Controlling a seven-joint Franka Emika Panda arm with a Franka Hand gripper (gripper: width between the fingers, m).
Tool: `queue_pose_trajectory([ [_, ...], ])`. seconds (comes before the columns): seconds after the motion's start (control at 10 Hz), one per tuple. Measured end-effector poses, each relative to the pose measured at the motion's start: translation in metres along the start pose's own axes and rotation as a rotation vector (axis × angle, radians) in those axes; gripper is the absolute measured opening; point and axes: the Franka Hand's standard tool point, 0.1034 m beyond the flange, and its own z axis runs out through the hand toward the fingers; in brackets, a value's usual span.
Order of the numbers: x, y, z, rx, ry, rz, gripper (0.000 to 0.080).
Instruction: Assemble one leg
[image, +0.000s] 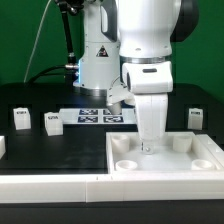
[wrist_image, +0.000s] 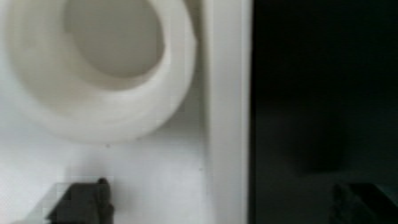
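Three small white legs with marker tags stand on the black table in the exterior view: two on the left (image: 22, 119) (image: 52, 122) and one on the right (image: 196, 117). The large white square panel (image: 165, 166) with round sockets lies at the front right. My gripper (image: 150, 146) hangs straight down over the panel's far edge, between two sockets. In the wrist view the gripper (wrist_image: 222, 203) is open and empty. Its dark fingertips (wrist_image: 80, 200) straddle the panel's edge (wrist_image: 222, 120), with a round socket (wrist_image: 107, 60) close by. No leg shows in the wrist view.
The marker board (image: 100, 115) lies on the table behind the gripper, near the arm's base. Another white part (image: 2, 146) shows at the exterior view's left edge. A white strip (image: 50, 186) runs along the front. Black table (wrist_image: 329, 100) lies beside the panel.
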Motion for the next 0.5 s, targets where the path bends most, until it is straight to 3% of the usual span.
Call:
queue_pose_trajectory([
  [0.1,-0.0001,0.0000,0.0000,0.000,0.000,0.000,0.0638],
  [0.5,0.0012,-0.0015,-0.0073,-0.001,-0.004,0.018,0.0649],
])
